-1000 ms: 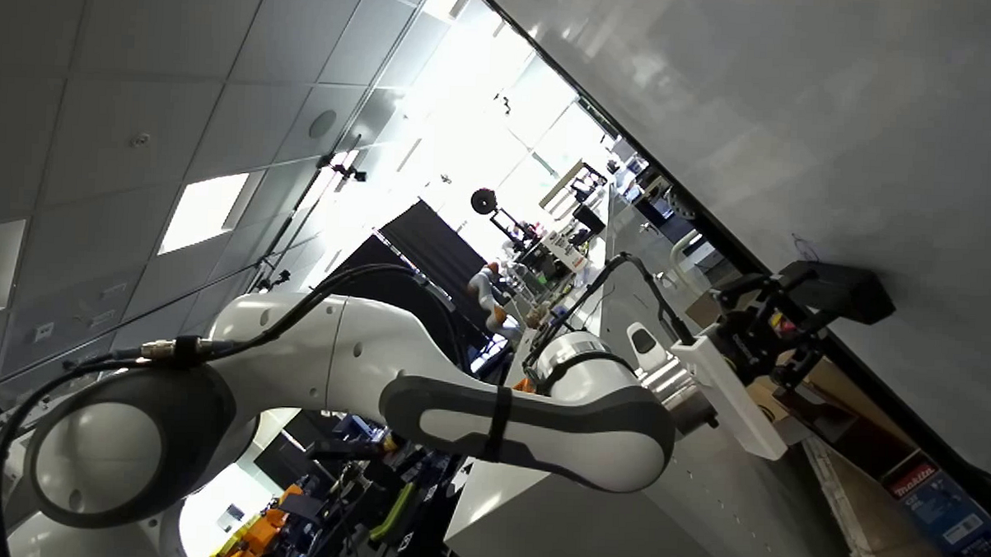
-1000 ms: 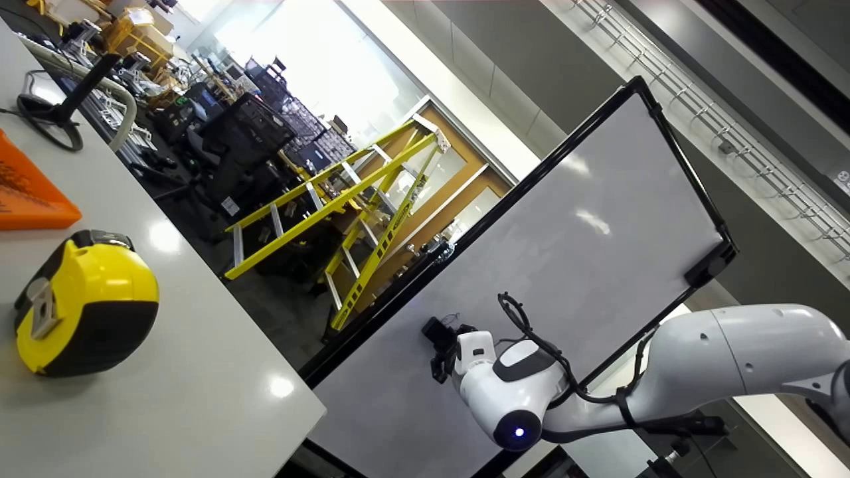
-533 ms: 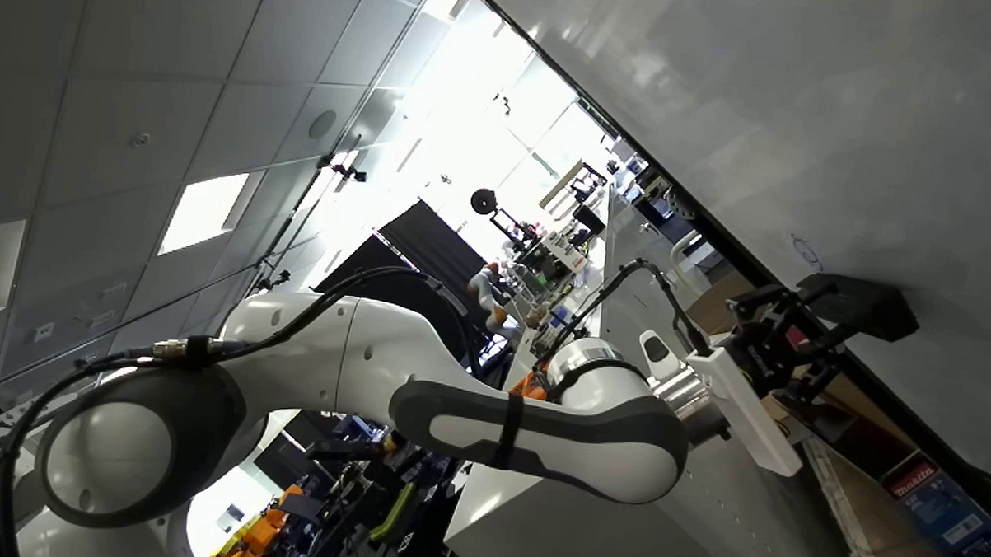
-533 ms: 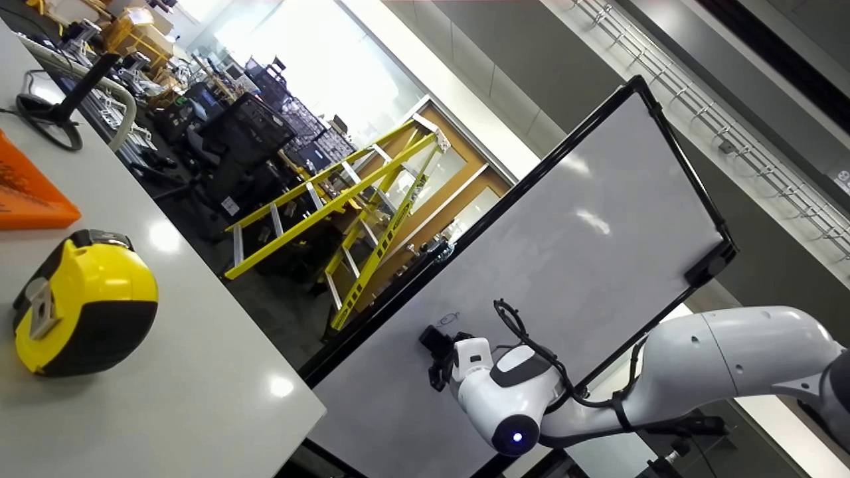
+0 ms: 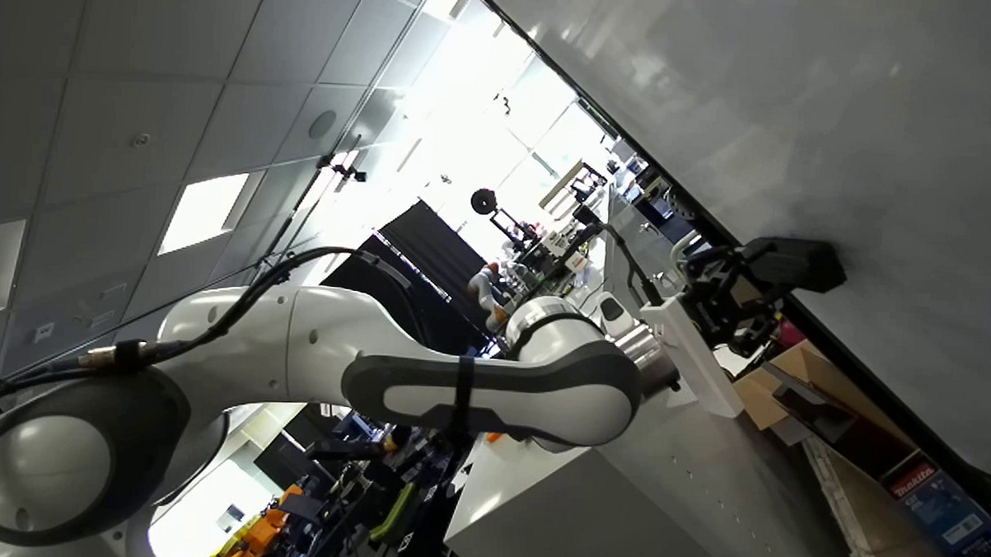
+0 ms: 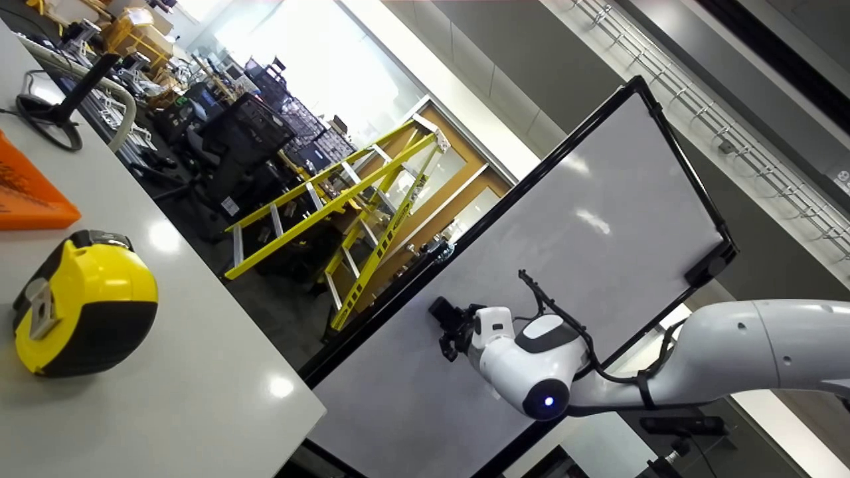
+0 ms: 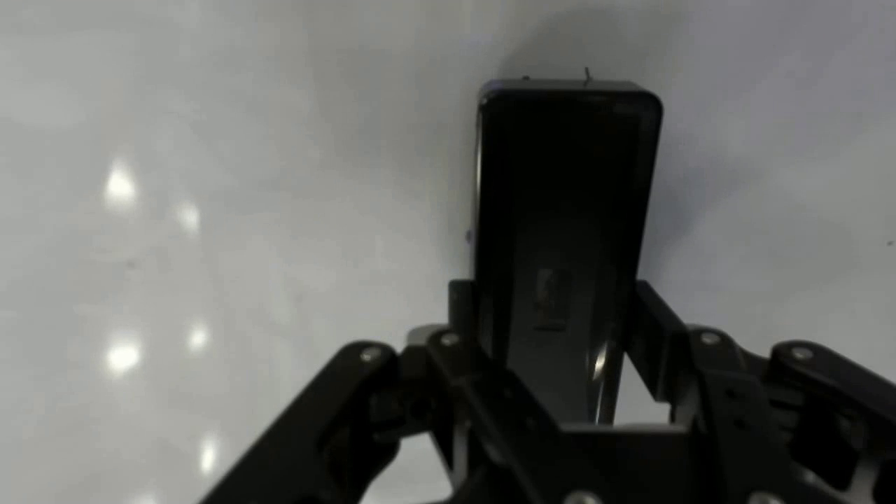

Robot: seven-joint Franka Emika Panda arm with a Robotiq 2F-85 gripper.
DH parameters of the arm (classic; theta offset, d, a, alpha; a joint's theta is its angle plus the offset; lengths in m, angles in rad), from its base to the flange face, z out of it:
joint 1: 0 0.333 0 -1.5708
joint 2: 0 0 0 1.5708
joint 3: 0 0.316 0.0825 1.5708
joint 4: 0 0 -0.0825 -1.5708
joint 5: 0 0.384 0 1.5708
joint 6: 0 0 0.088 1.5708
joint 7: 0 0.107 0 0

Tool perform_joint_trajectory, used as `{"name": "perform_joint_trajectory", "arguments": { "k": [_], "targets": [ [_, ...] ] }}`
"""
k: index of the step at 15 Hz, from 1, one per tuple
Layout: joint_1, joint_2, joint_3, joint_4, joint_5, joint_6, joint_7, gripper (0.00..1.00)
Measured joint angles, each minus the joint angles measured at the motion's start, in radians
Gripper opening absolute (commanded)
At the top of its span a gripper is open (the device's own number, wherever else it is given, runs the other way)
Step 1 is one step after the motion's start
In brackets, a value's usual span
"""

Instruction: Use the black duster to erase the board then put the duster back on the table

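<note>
- Across much of both exterior views: board (image 6: 564,245), glossy, pale grey. No lettering or drawing made out on the exposed part. Erasing judged under way, perhaps well advanced; completion not confirmed.
- Table (image 6: 199,398), white. Return step not yet done; judged the last item left.
- Gripper (image 7: 553,322): clamped on the black duster (image 7: 567,175) across its narrow width. Pick-up counts as done; hold looks firm enough for more strokes, by my estimate.
- Black duster: at the face of the board, its glossy back toward the wrist camera, wiping side toward the panel. Carry to the board counts as done. Full contact looks likely; cannot tell for certain.
- Tiny traces, wrist view: a short dark stroke (image 7: 587,74) and a dot (image 7: 526,78) show just beyond the far end of the black duster; a purplish speck (image 7: 468,236) sits just beside one long side. Ink or dirt: cannot tell. Surface underneath is hidden. Left, as judged: wipe over these traces, lift away, check the panel, set the black duster on the table.
</note>
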Motion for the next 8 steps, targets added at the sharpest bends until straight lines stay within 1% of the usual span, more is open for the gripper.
{"name": "perform_joint_trajectory", "arguments": {
  "k": [5,8],
  "targets": [
    [0.002,-0.095,0.001,0.039,0.000,0.125,-0.047,0.29],
    [0.001,-0.118,-0.007,0.055,0.000,0.175,-0.095,0.29]
  ]
}}
